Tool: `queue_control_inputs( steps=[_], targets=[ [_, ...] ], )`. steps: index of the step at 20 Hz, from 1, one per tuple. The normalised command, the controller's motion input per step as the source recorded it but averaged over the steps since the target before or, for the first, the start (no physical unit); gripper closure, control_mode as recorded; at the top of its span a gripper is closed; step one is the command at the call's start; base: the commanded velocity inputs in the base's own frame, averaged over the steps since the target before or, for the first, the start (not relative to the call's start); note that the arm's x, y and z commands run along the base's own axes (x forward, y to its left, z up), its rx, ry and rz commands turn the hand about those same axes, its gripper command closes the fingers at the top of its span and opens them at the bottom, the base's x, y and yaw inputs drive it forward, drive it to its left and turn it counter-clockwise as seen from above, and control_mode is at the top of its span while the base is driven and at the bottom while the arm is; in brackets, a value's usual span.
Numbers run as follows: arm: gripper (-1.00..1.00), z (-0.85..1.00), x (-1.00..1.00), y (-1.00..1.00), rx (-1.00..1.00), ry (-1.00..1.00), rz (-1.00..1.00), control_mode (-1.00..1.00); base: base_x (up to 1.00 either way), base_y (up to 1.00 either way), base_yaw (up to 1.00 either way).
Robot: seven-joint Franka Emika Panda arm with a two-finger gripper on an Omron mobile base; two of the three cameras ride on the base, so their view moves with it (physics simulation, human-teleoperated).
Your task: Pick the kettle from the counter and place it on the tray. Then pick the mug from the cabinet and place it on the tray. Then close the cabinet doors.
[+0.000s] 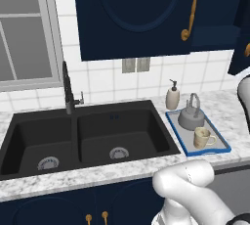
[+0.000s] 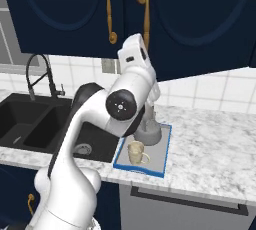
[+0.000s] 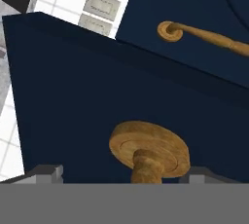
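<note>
Jaws straddling curved golden handle [image 3: 148, 157], panelled navy door [image 3: 73, 101]

No readable text, labels, brands or numbers on anything in these views

White tiled wall [image 1: 105, 79], grey-framed window [image 1: 27, 33], black faucet [image 1: 68, 92], wall outlets [image 1: 135, 64]

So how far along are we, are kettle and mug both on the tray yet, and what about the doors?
Both are done: the kettle and the mug stand on the tray. The doors are in hand. The left door looks shut, while the right door is still ajar, its edge standing out from the cabinet in the hand view, with its golden handle close ahead. Whether the gripper grips it, I cannot tell.
</note>
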Motion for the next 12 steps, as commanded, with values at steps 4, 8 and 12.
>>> queue_control_inputs(
  steps=[4, 8, 12],
  targets=[
    [-1.00, -0.22, 1.00, 0.40, 0.00, 0.08, 0.05, -1.00, 0.00, 0.00, 0.00],
    [-1.00, -0.28, 1.00, 0.38, 0.00, 0.16, 0.06, -1.00, 0.00, 0.00, 0.00],
    [-1.00, -0.29, 1.00, 0.40, 0.00, 0.18, 0.06, -1.00, 0.00, 0.00, 0.00]
  ],
)
